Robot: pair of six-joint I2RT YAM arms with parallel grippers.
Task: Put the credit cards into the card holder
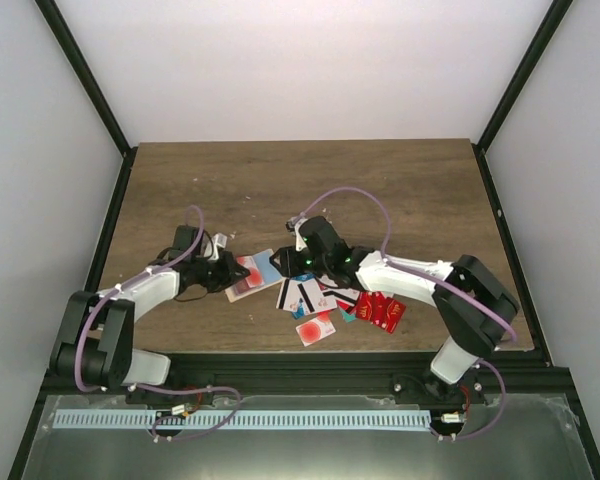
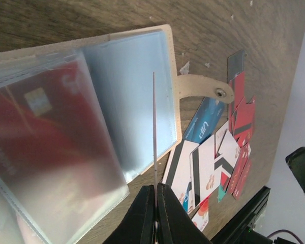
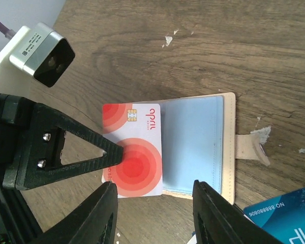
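Note:
The beige card holder point(image 3: 229, 152) lies open on the wood, its blue sleeves facing up and its snap tab point(image 2: 203, 89) pointing toward the heap of credit cards point(image 1: 345, 300). One clear sleeve holds a red card point(image 2: 40, 142). My left gripper point(image 2: 156, 203) is shut on a white card with red circles point(image 3: 140, 147), which I see edge-on in the left wrist view. That card hangs over the holder's left half. My right gripper point(image 3: 155, 203) stands open above the holder's right end, with nothing between its fingers.
Red, white and blue loose cards point(image 2: 218, 157) are spread right of the holder, toward the table's front edge. A blue card point(image 3: 284, 213) lies closest to the snap tab. The black frame rail point(image 1: 310, 365) runs along the front.

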